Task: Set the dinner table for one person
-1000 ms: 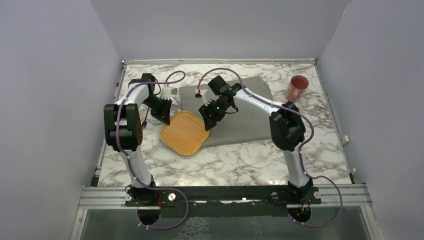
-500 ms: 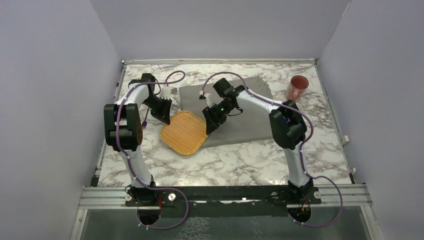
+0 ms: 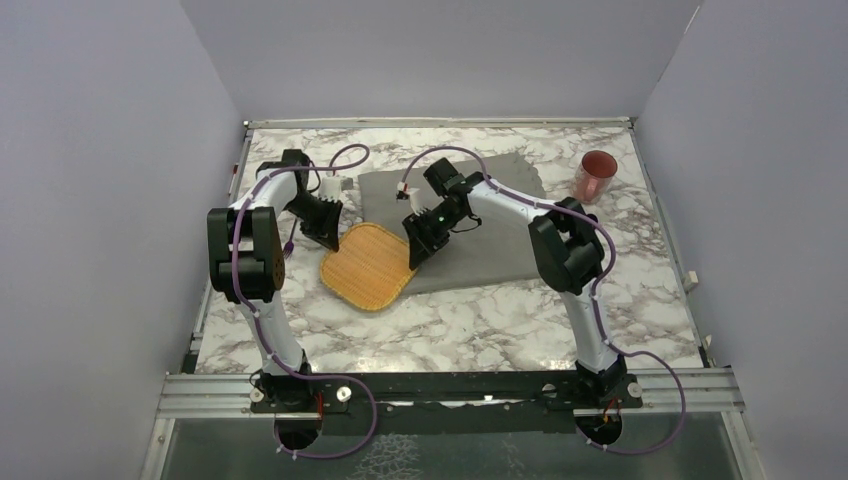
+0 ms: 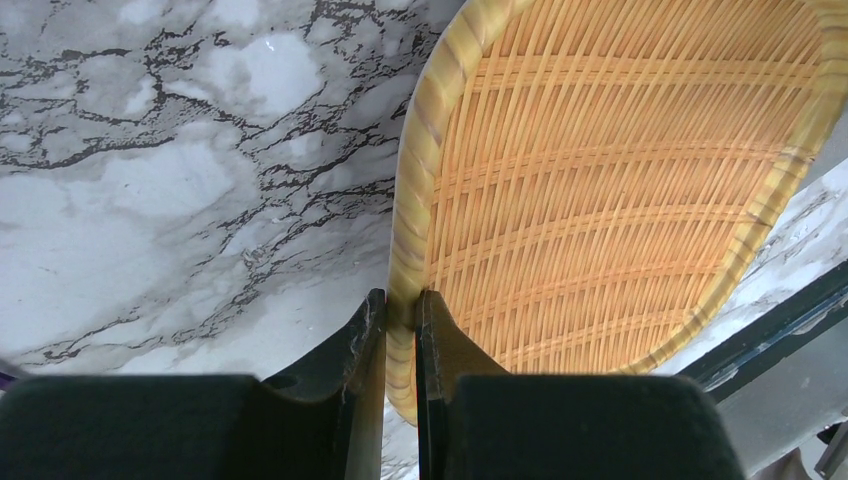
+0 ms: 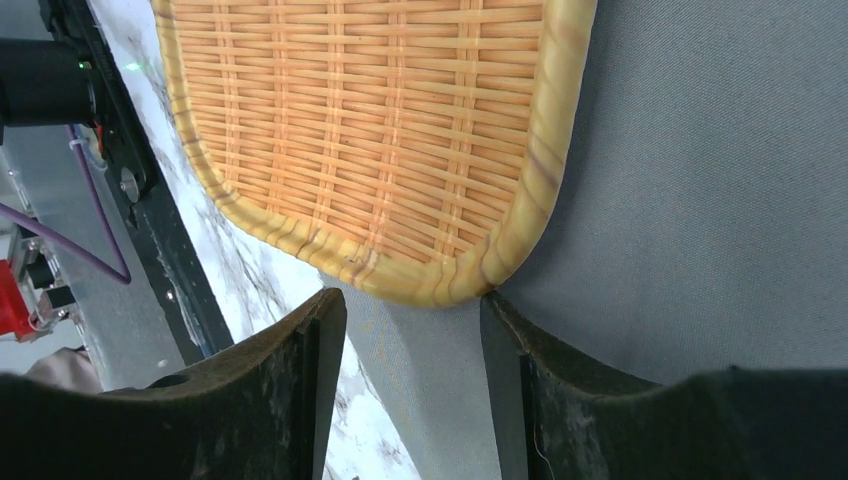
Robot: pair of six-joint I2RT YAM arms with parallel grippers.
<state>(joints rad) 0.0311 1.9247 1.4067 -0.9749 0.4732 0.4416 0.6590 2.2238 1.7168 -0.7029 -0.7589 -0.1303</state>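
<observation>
Left of the woven tray [image 3: 368,266], the left pincer [image 4: 400,305] is pressed onto the tray's pale rim, one finger inside the weave and one outside. The rim there is tipped up off the counter [image 3: 480,320]. A small white mount [image 3: 331,185] sits on that arm's wrist, near the placemat's left edge.

The tray itself lies left of centre on the marble counter, and its right side overlaps the left edge of the grey placemat [image 3: 480,240]. Bare marble runs along the tray's near side as far as the arm bases.

At the tray's right corner the right pincer [image 5: 410,300] is spread, its fingers standing either side of the rounded corner over the cloth. Whether the right-hand finger touches the rim is hard to tell.

Well to the right of the tray, a pink cup [image 3: 596,176] stands by the counter's far right corner, with open marble around it.

Compared with a second ago, the tray lies much where it did. The right arm's elbow has swung in toward the tray, and its pincer sits a little nearer the corner.
</observation>
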